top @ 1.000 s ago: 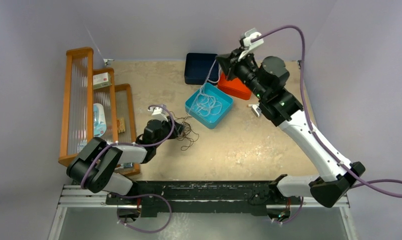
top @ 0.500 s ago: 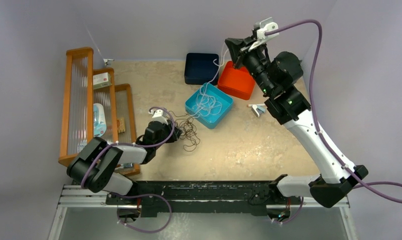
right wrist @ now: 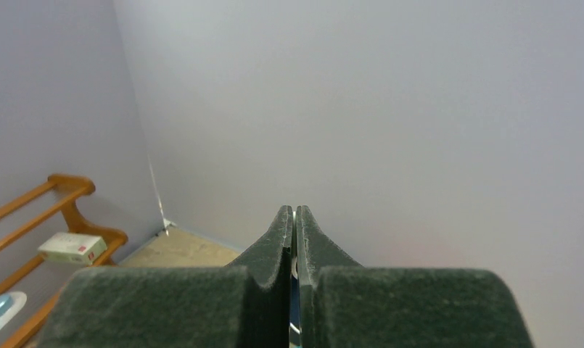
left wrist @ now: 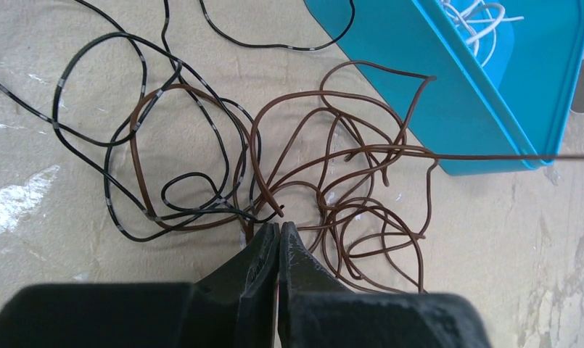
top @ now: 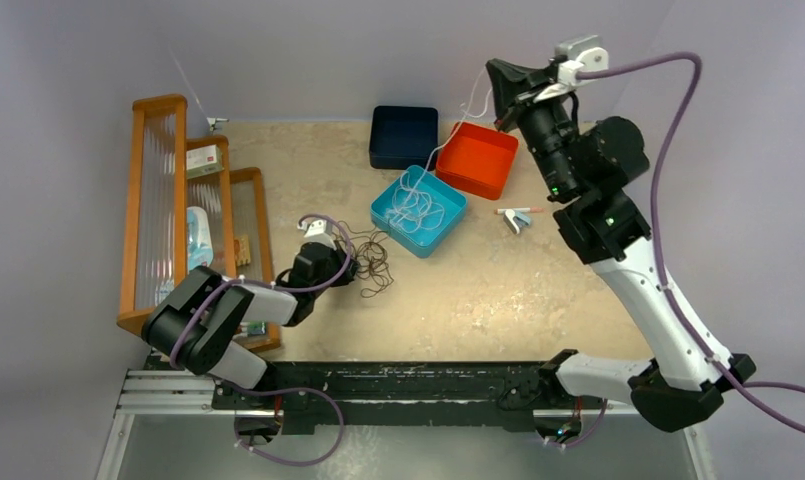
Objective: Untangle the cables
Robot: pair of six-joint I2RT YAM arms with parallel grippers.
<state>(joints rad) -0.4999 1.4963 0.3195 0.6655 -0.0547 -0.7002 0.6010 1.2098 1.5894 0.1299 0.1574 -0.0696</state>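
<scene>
A tangle of brown cable (left wrist: 325, 116) and black cable (left wrist: 100, 138) lies on the table just left of the teal tray (top: 444, 235); in the top view it is a dark tangle (top: 378, 262). My left gripper (top: 356, 268) (left wrist: 279, 226) is shut, tips down at the tangle's near edge, with brown strands running under them. One brown strand stretches taut to the right. My right gripper (top: 494, 78) (right wrist: 294, 212) is raised high at the back, shut on a white cable (top: 456, 128) that hangs down to the white coil (top: 418, 208) in the tray.
A red tray (top: 478, 160) and a dark blue box (top: 403, 135) stand behind the teal tray. A small white and blue clip (top: 518, 215) lies to the right. A wooden rack (top: 158, 200) lines the left edge.
My right gripper has risen and swung right toward the back wall, drawing the white cable up out of the tray. The dark tangle shifted slightly. The left gripper barely moved.
</scene>
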